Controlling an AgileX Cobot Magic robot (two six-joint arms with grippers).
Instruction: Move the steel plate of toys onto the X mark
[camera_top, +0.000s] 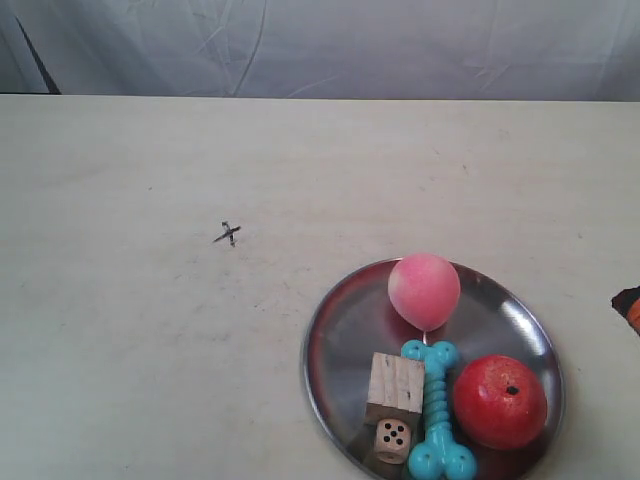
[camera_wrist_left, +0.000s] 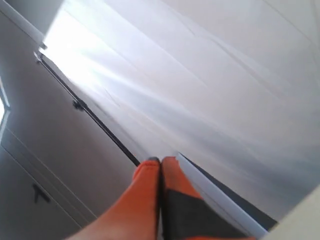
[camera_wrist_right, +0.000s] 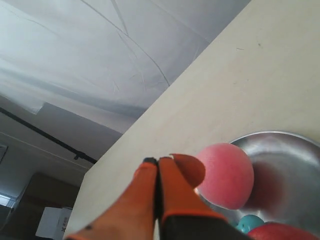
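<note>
The steel plate (camera_top: 340, 330) lies on the table at the exterior view's lower right. It holds the pink ball (camera_top: 424, 290), the red apple-like ball (camera_top: 500, 401), the turquoise bone (camera_top: 437, 410), the pale wooden block (camera_top: 395, 386) and the small die (camera_top: 393, 436). The X mark (camera_top: 229, 234) is on the bare tabletop, up and to the left of the plate. My right gripper (camera_wrist_right: 158, 160) is shut and empty, hovering beside the plate (camera_wrist_right: 285, 170) near the pink ball (camera_wrist_right: 225, 175). My left gripper (camera_wrist_left: 160, 160) is shut, pointing away from the table at a backdrop.
An orange and black bit of the arm at the exterior view's right (camera_top: 629, 308) pokes in at the right edge. A white cloth backdrop (camera_top: 330, 45) hangs behind the table's far edge. Pale tabletop (camera_top: 150, 330) spreads left of the plate.
</note>
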